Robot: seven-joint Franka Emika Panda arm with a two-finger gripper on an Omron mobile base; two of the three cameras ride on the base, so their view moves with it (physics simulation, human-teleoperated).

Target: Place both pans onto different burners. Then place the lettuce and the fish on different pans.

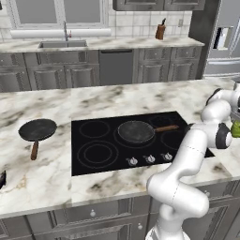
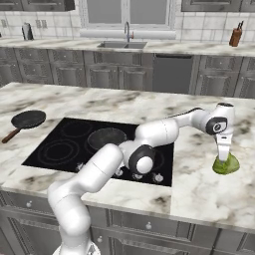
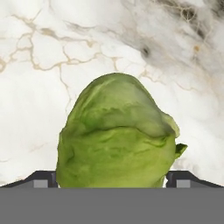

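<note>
we take the flat glossy black glass cooktop [image 1: 89, 164] set in the marble island counter [image 1: 42, 185] as our landmark. one round shallow dark frying pan with a straight brown wooden handle [image 1: 136, 131] already sits on the cooktop, over a grey ring burner at its middle, the handle pointing toward the arm's side; in the right base view we see the same pan [image 2: 106, 138] partly behind the white arm. the second dark frying pan with a wooden handle [image 1: 37, 131] lies off the cooktop, on the marble just beside its far edge from the arm; the right base view shows it [image 2: 27, 120] there too. the front ring burner [image 1: 98, 153] nearest that pan is bare.

on the other side of the cooktop, well out on the marble, rests the small yellow-green rounded head of lettuce [image 2: 225, 164]. the two-finger gripper [image 2: 223, 155] hangs straight down onto its top. in the hand view the lettuce [image 3: 118, 135] sits between the two dark fingertips [image 3: 41, 179], which stand spread at either flank of it; whether they press its sides we cannot tell. in the left base view a bit of the lettuce [image 1: 236, 128] peeks from behind the arm.

a slim dark thing [image 1: 2, 179] lies on the marble beyond the second pan's side of the cooktop, too cropped for us to name.
</note>
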